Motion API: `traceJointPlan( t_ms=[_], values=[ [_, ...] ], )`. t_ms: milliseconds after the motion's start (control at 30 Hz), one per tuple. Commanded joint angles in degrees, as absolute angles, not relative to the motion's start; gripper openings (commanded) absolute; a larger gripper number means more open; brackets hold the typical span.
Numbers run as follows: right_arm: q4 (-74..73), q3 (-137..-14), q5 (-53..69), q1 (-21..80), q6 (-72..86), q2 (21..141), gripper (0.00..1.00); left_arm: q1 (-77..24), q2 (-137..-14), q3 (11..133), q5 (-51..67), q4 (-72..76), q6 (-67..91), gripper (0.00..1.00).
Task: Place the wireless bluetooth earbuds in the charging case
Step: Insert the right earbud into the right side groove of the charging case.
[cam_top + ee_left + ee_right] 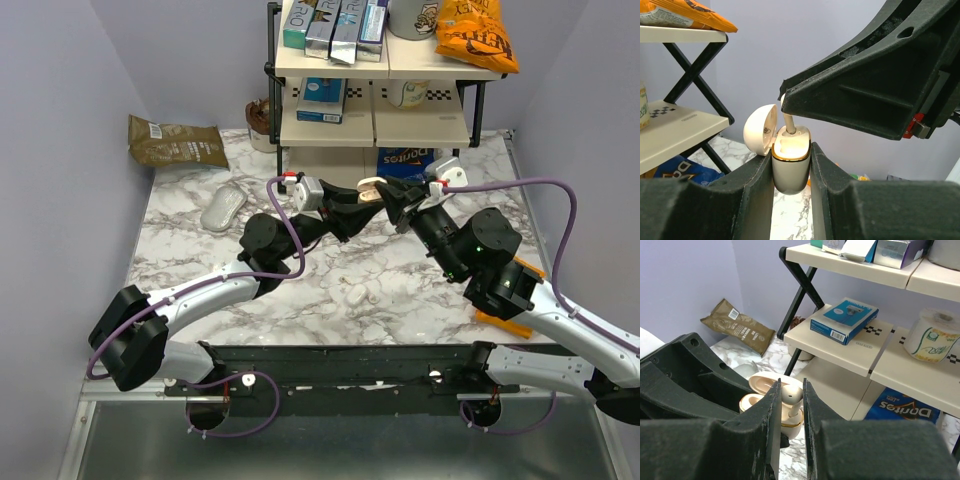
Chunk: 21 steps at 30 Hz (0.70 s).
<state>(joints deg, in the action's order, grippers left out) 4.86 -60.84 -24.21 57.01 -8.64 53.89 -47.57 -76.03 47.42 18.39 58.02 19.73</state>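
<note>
Clamped between the 2 fingers of the left gripper (791, 150): charging case (790, 175), upright, held up off the table (200, 265), squeezed on both sides. Lid (760, 132) hinged open, tipped back to the left in the left wrist view. Gold rim around the case mouth, pale inner tray visible.

Pinched in the right gripper (790, 387): 1 earbud (791, 396), beige, rounded head between the 2 nearly shut fingers, stem pointing down. From the left wrist view, stem end just inside the mouth of the case, head above the rim, right fingertips directly over it. Not fully seated. Cannot tell whether the stem touches the bottom of the well.

Top view: both arms meeting mid-table in front of the shelf rack (375, 110), gripper tips almost nose to nose, case between them. Small pale piece (357, 294) lying on the marble nearer the arm bases, too small to identify.

Around the scene: white computer mouse (223, 210) left of the arms, brown bag (175, 142) in the back-left corner, blue Doritos bag (405, 160) under the rack, orange chip bag (478, 35) on the top shelf, blue box (845, 320) and paper roll (932, 335) on the middle shelf.
</note>
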Motion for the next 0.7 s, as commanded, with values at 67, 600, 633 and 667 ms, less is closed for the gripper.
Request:
traceJointPlan(
  t_ms=[67, 600, 633, 667],
  values=[
    [3.26, -60.82, -24.26, 57.30, -9.93, 53.79, 0.02, -47.55, -75.41, 49.31, 17.58, 60.47, 19.51, 0.00],
    [1.41, -63.81, -25.84, 57.39, -6.95, 54.75, 0.54, -47.46, -75.41, 48.78, 17.40, 61.08, 18.99, 0.00],
    [1.41, -63.98, -25.84, 57.39, -6.77, 54.58, 0.56, -47.46, -75.41, 48.69, 17.40, 61.08, 19.07, 0.00],
    [1.32, -64.25, -25.93, 57.39, -6.33, 54.58, 0.60, -47.46, -75.41, 48.69, 17.40, 61.08, 18.99, 0.00]
  ],
)
